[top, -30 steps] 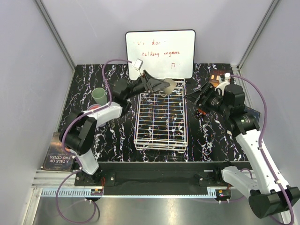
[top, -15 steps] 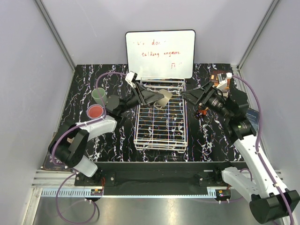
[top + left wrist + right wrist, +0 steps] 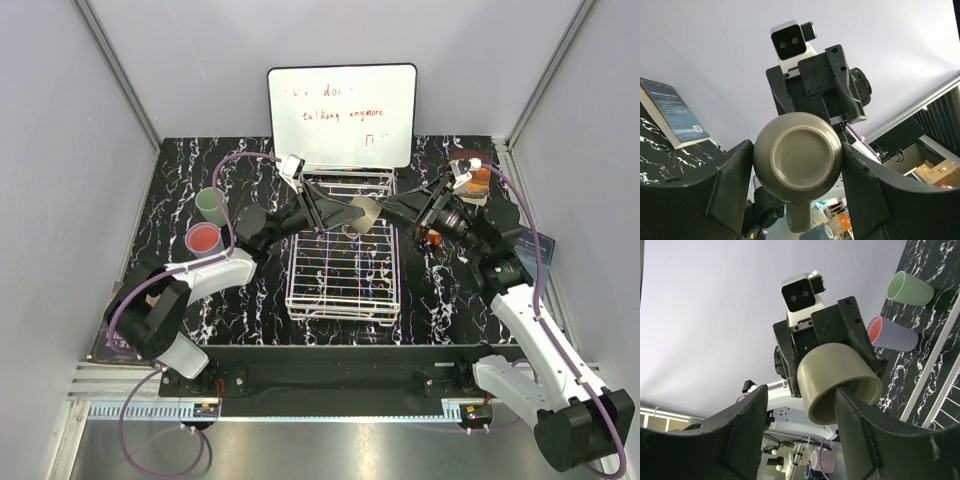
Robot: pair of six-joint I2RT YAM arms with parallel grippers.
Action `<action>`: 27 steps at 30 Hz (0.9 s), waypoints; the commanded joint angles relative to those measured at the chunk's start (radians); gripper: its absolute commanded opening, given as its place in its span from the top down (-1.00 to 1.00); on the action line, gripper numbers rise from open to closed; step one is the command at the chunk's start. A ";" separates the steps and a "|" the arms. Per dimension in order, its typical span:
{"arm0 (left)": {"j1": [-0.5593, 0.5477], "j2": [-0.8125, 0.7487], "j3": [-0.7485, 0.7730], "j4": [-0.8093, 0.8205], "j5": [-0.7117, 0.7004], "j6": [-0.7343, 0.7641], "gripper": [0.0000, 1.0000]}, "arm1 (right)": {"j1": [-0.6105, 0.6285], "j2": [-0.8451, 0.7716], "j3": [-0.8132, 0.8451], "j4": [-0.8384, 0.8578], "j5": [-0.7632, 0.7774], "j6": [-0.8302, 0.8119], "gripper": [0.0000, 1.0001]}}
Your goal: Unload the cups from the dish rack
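Note:
My left gripper is shut on a beige-grey cup and holds it in the air over the far end of the white wire dish rack. The left wrist view shows the cup's base clamped between the fingers, its handle pointing down. My right gripper is open and faces the cup from the right. In the right wrist view one fingertip is at the cup's open mouth and the other finger stands apart. A pale green cup and a lavender cup stand on the table at the left.
A whiteboard stands behind the rack. An orange object sits at the far right. A book leans at the right wall and another lies at the front left. The table is black marble-patterned.
My left gripper has carried the beige-grey cup a little toward the rack's front. My right gripper has moved left toward it, closing the gap to the cup's mouth.

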 commanded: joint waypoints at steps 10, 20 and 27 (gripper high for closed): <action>-0.071 0.021 0.090 -0.018 -0.032 0.117 1.00 | 0.045 0.043 0.043 0.140 -0.076 0.069 -0.14; -0.088 0.047 0.075 0.006 -0.010 0.095 1.00 | 0.055 0.058 0.020 0.177 -0.062 0.086 0.36; -0.080 0.050 0.074 -0.008 -0.003 0.094 0.95 | 0.056 0.038 0.033 0.128 -0.050 0.053 1.00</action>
